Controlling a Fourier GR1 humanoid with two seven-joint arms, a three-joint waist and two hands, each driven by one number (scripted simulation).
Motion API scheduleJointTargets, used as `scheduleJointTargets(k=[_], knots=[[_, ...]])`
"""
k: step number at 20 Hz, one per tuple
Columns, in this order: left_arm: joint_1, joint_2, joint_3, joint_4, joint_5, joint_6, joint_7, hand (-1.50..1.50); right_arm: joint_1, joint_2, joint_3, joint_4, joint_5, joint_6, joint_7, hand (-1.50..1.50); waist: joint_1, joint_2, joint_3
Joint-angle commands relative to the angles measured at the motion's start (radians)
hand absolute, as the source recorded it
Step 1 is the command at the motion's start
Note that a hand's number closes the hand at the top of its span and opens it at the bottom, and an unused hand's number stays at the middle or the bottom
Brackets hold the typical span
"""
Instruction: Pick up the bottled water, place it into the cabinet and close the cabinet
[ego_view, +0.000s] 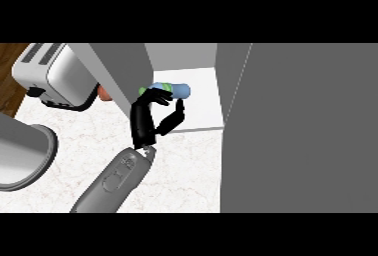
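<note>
The bottled water (177, 90) is blue with a green band and lies well back on the cabinet's white shelf (201, 107). My left hand (148, 117) reaches up from the lower left. Its fingers curl over the bottle's left end and the thumb (178, 107) comes up beneath it. The cabinet (310, 125) fills the right side as a large grey body. Its grey door (118, 62) stands open to the left of the shelf, just beside my fingers. My right hand shows nowhere.
A silver toaster (52, 75) sits at the far left behind the open door, with something orange (105, 95) peeking out beside it. A grey round vessel (22, 155) stands at the left edge. The pale marble counter (184, 170) spreads below the shelf.
</note>
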Motion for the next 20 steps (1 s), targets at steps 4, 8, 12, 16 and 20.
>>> scheduleJointTargets(k=[4,8,12,16,20], knots=[[-0.22,0.115,0.092,0.208,0.027,-0.144,0.065,-1.5,0.004,-0.001,-0.001,0.014,0.021,-0.004,-0.017,-1.5,-0.019,0.037,-0.012],[-0.238,0.118,0.078,0.214,0.026,-0.132,0.12,-1.5,-0.003,-0.004,-0.006,0.005,0.008,0.0,-0.008,-1.5,-0.023,0.037,-0.011],[-0.229,0.128,0.078,0.203,0.039,-0.129,0.119,-1.5,0.016,-0.004,0.012,0.017,0.008,0.008,-0.016,-1.5,-0.019,0.036,-0.012],[-0.217,0.113,0.091,0.153,0.081,-0.149,0.049,-1.5,0.013,-0.017,-0.004,-0.016,-0.003,0.012,-0.009,-1.5,-0.024,0.039,-0.014],[-0.199,0.122,0.124,0.072,0.154,-0.21,-0.017,-1.5,0.007,0.006,0.023,0.002,0.02,0.006,-0.037,-1.5,-0.016,0.038,-0.015]])
